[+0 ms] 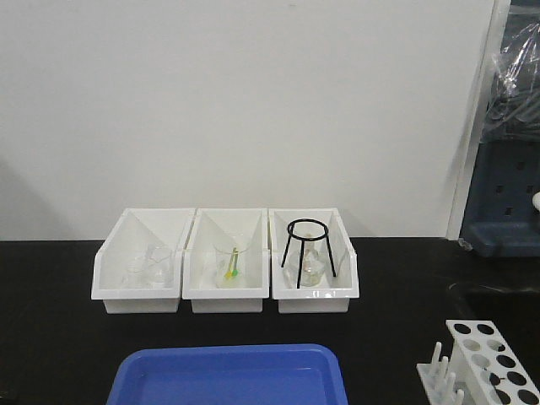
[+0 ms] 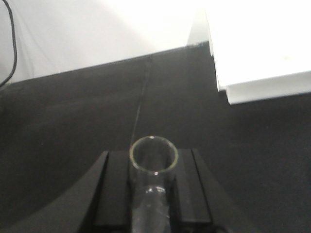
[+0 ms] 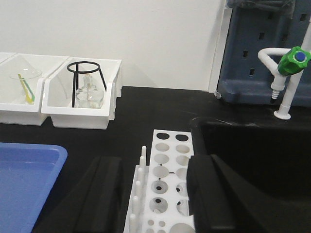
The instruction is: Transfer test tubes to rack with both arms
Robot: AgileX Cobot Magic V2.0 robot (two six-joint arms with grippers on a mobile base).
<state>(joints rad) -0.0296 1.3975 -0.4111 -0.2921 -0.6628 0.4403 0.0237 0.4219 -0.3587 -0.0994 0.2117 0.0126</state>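
My left gripper point(image 2: 153, 162) is shut on a clear glass test tube point(image 2: 153, 154). The tube lies between the two dark fingers point(image 2: 114, 187) with its open mouth pointing up, above the black tabletop. My right gripper point(image 3: 154, 164) is open and hangs over the white rack point(image 3: 167, 167), one finger point(image 3: 99, 194) on the peg side and the other over the rack's right edge. The rack holes that show hold no tubes. The rack also shows at the bottom right of the front view point(image 1: 494, 363). Neither arm shows in the front view.
Three white open-front bins point(image 1: 139, 291) stand at the back, holding beakers and a flask under a black tripod ring point(image 1: 310, 253). A blue tray point(image 1: 228, 375) sits at the front. A black sink point(image 3: 252, 145) and a green-capped tap point(image 3: 294, 60) are right of the rack. A bin corner point(image 2: 262, 82) lies ahead of the left gripper.
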